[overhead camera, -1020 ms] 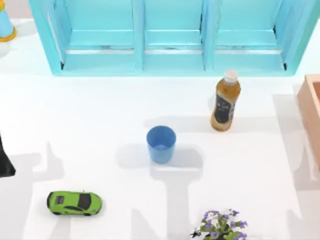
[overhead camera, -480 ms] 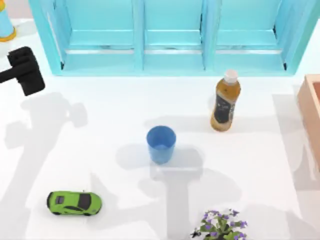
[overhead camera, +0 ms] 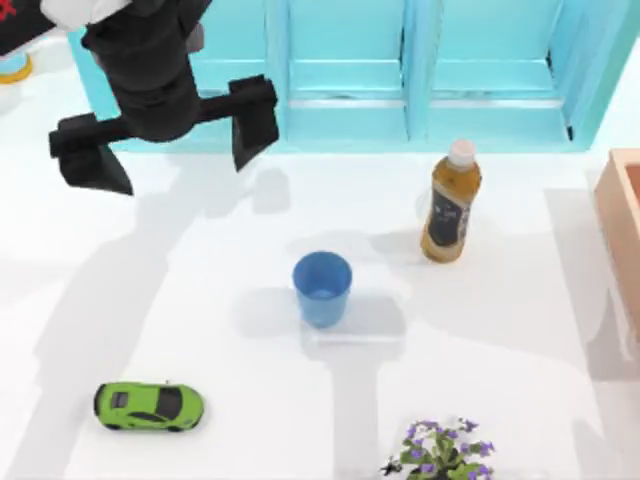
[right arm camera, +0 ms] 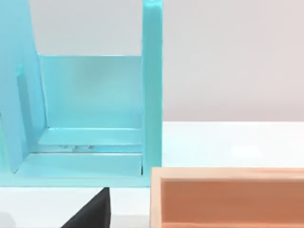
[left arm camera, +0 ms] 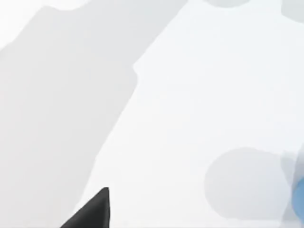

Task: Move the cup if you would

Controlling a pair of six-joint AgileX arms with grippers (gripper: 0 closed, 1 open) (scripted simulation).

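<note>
Nearest the front edge: a potted plant with purple flowers (overhead camera: 440, 455) right of centre, and a green toy car (overhead camera: 148, 405) well to the left, lying lengthwise left to right.

Mid-table, roughly centred: the blue cup (overhead camera: 322, 288), upright, mouth open to the sky, long axis vertical, standing free on the white tabletop (overhead camera: 520, 380) with nothing touching it. Farther and to the right: an amber bottle with a white cap (overhead camera: 451, 203), upright, well apart from the cup.

Far left, high above the table: the left gripper (overhead camera: 170, 135), jaws spread wide, holding nothing, fingers (overhead camera: 252, 115) pointing down. Lies toward the near right from those jaws, the cup does; a blue sliver of it at the edge of the left wrist view (left arm camera: 299, 197). Judged the nearer arm and the one at work. Coming move, by that reckoning: travel near and right, then drop to straddle the upright wall from either side.

Right gripper: cannot tell how the fingers stand; parked off the right side, looking at a peach-coloured wooden box (right arm camera: 228, 197) at the table's right edge.

Farthest back: a turquoise shelf unit (overhead camera: 350, 75) across the far side. Plain, flat, pale surface; ample open room all round the cup.
</note>
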